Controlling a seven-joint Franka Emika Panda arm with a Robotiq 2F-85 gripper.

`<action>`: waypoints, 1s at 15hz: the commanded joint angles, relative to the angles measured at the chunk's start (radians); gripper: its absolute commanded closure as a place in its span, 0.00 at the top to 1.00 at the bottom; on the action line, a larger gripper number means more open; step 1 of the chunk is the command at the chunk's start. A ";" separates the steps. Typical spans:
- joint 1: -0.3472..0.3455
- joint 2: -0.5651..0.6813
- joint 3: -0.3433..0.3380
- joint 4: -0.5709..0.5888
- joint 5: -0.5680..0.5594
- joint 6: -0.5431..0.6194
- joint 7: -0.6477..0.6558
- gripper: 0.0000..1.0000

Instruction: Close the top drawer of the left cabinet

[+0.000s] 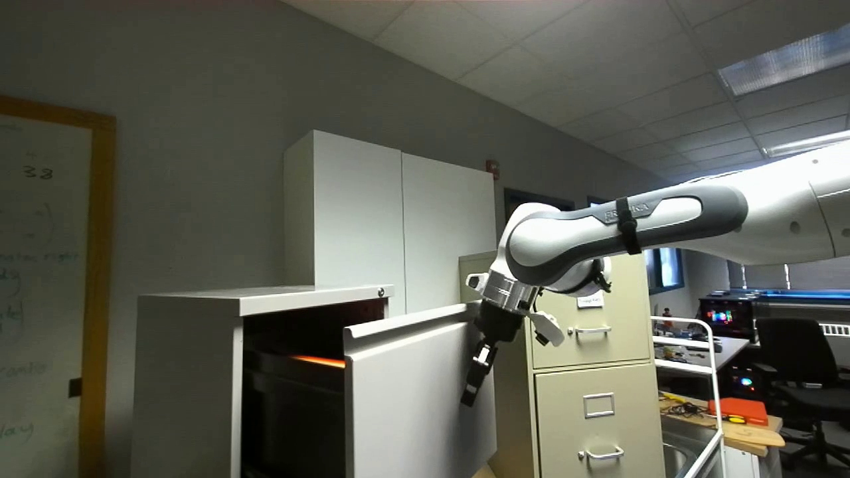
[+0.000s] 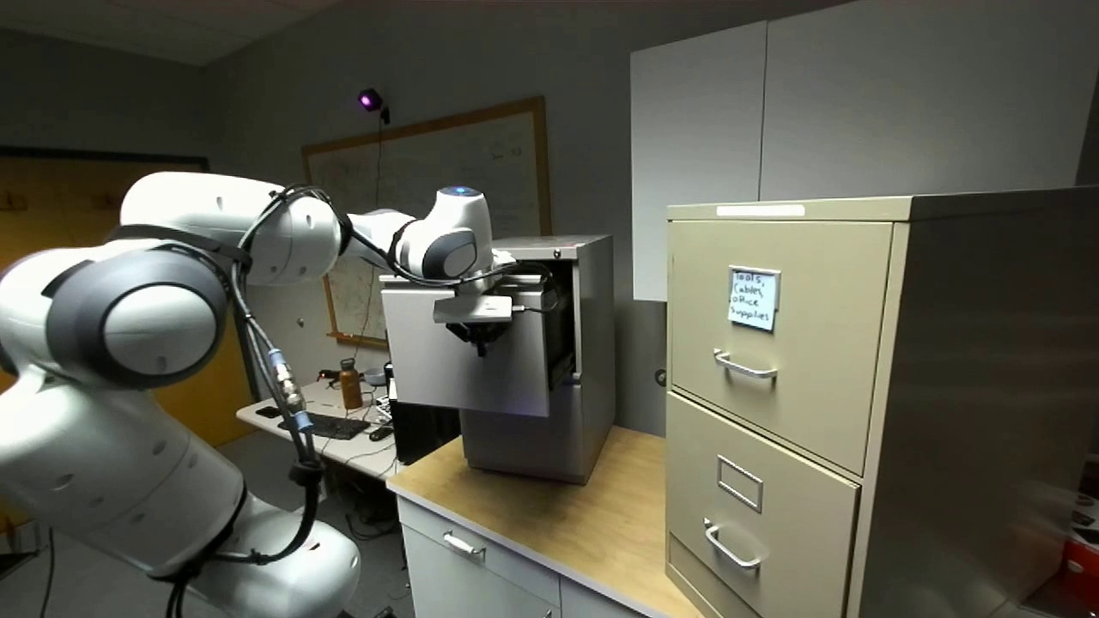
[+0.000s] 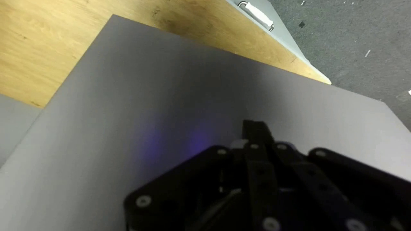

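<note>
At the end of the arm [image 1: 631, 226], the gripper [image 1: 469, 394] is held with its fingers together, nothing being seen between them, and is angled steeply down before the plain white front of the top drawer [image 1: 415, 398]; whether the face is touched cannot be told. If the push is made at this slant, the fingertips could be made to skid along the smooth metal, for no handle is seen there. Beside the wrist, in an exterior view, a black cable [image 2: 451, 283] is looped near the side edge of the drawer front; it could be pinched on closing should it be caught behind that edge, which is not made plain. The drawer itself is drawn well out of the left cabinet [image 1: 186, 378], so the closing is judged unfinished, and something orange [image 1: 320, 361] is glimpsed within, by which the travel could be blocked if it is propped too high. Below, the cabinet is borne by a wooden counter [image 2: 549, 515]; no fastening is shown, so if too much force is applied, the whole body might be shifted or tipped, and, farthest off, the grey wall [image 1: 199, 166] might be struck.
</note>
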State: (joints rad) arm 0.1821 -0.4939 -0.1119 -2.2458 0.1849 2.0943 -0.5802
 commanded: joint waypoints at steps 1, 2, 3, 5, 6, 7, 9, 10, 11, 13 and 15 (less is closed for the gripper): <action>0.036 0.103 0.013 0.126 0.040 0.061 -0.038 0.00; 0.044 0.128 0.014 0.155 0.047 0.071 -0.046 0.00; 0.051 0.157 0.016 0.189 0.055 0.080 -0.050 0.00; 0.058 0.206 0.019 0.256 0.075 0.083 -0.063 0.00; 0.058 0.238 0.021 0.299 0.088 0.080 -0.070 0.00; 0.056 0.273 0.024 0.345 0.101 0.075 -0.077 0.00; 0.046 0.337 0.035 0.432 0.123 0.064 -0.089 0.00; 0.040 0.370 0.040 0.477 0.136 0.053 -0.096 0.00; 0.034 0.406 0.046 0.523 0.148 0.042 -0.100 0.00; 0.063 0.476 0.018 0.611 0.162 0.030 -0.103 0.00; 0.007 0.549 0.069 0.707 0.183 0.004 -0.105 0.00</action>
State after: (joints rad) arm 0.2362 -0.0818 -0.0848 -1.7352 0.3183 2.1439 -0.6509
